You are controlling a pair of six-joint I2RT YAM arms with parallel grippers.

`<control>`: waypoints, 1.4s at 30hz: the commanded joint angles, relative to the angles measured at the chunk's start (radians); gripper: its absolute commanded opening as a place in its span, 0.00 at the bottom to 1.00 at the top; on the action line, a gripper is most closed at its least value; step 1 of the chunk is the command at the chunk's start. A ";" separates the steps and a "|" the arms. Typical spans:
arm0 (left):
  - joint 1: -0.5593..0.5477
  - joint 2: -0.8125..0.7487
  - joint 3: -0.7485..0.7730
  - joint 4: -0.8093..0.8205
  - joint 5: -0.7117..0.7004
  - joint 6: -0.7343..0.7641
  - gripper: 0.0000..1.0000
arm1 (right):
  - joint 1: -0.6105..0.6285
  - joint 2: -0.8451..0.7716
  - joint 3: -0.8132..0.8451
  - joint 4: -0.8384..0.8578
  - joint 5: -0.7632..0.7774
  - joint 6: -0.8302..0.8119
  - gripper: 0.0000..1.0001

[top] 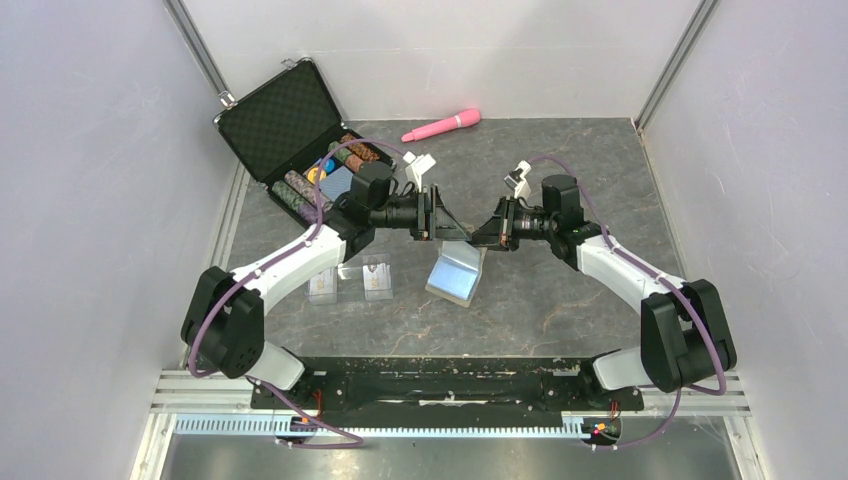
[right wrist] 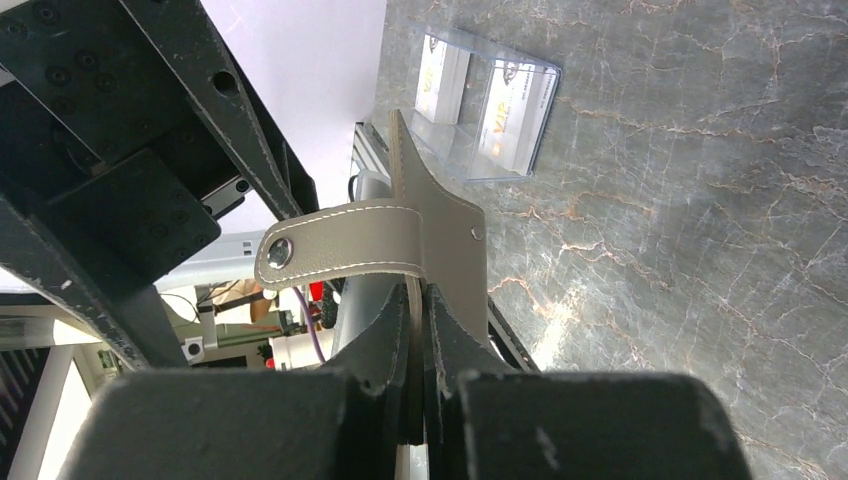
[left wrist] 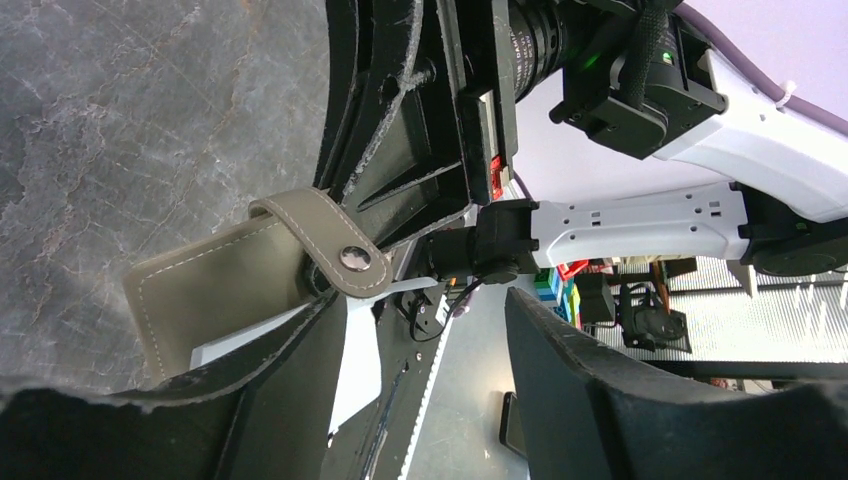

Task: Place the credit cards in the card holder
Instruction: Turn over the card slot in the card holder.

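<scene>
Where the two arms meet above the middle of the table (top: 560, 300), the card holder (top: 455, 272) hangs between them. It is unfolded, with its light-blue lining turned up toward the top camera. The right gripper (top: 483, 232) is closed on it: in the right wrist view both fingers (right wrist: 380, 350) are pressed together on one khaki panel, just below the snap tab (right wrist: 350, 240), which juts out sideways unfastened. The left gripper (top: 448, 222) has its jaws spread wide. In the left wrist view one finger (left wrist: 200, 420) overlaps the outer khaki face of the holder, and whether it touches cannot be told. The other finger (left wrist: 620, 400) is well apart from the holder, so nothing is clamped on that side. The credit cards (top: 377, 276) lie flat in two stacks in a clear plastic tray (right wrist: 470, 165) on the table to the left of the holder. They sit just beside the left forearm and apart from both grippers. At the far left an open black case (top: 275, 120) holds poker chips (top: 300, 190). A pink rod-shaped object (top: 441, 125) lies near the far edge of the table.
</scene>
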 commanded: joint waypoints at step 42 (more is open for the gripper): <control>0.062 0.043 0.032 -0.068 0.097 0.226 0.65 | 0.004 -0.022 0.002 0.110 -0.097 0.067 0.00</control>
